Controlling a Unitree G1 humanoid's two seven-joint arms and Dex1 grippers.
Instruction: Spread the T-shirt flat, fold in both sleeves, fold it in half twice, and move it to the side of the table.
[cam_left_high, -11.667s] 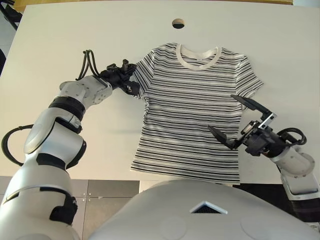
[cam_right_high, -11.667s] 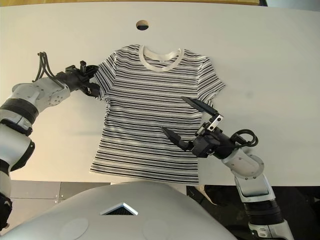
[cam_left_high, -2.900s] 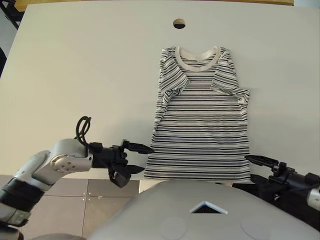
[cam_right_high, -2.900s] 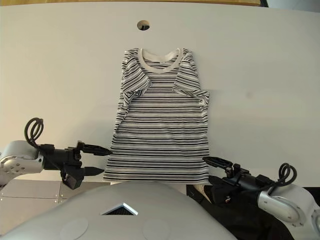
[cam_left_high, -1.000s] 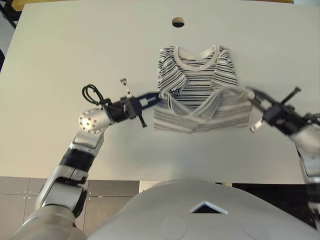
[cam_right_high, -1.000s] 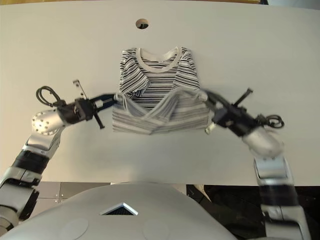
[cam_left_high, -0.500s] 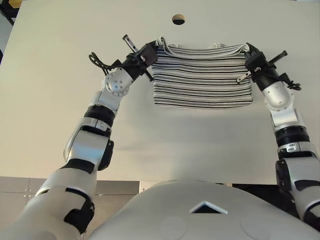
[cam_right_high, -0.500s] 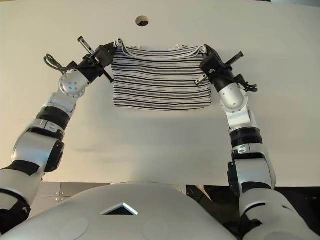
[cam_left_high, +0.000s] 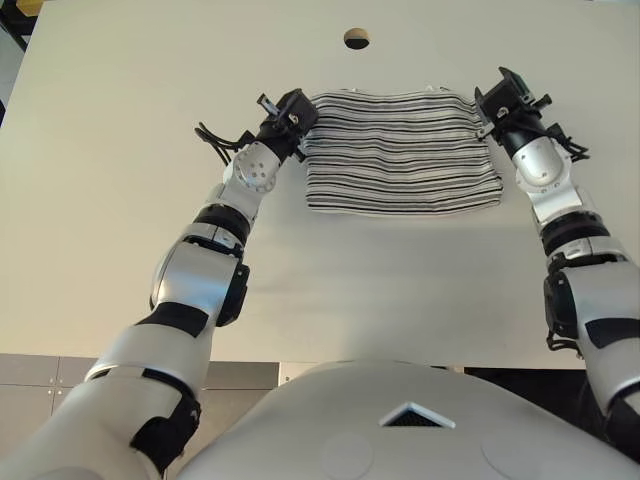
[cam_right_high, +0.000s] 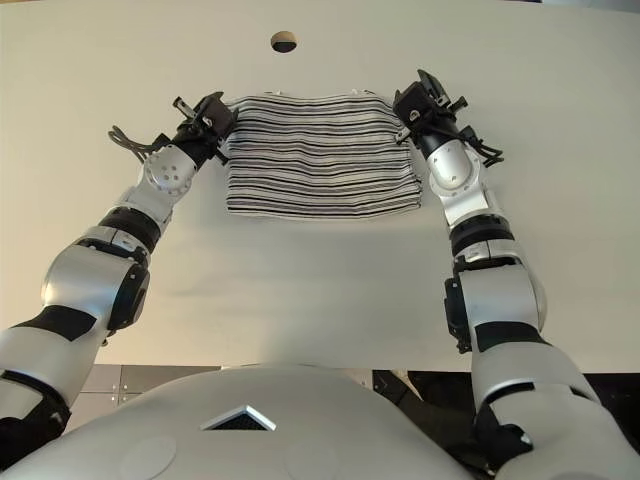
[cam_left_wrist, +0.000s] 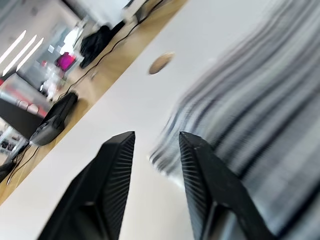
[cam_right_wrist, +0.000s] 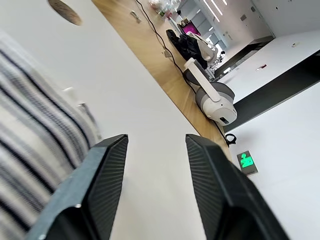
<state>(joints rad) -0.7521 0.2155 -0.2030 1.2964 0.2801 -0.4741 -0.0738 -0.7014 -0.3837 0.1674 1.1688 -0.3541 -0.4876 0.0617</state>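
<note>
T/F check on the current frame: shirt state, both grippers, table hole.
1. The shirt lies folded on the table. True.
2. The left gripper is shut on the shirt. False: it is open, with nothing between its fingers.
3. The right gripper is at the shirt's far right corner. True.
4. The shirt covers the hole. False: the hole is bare, beyond the shirt's far edge.
</note>
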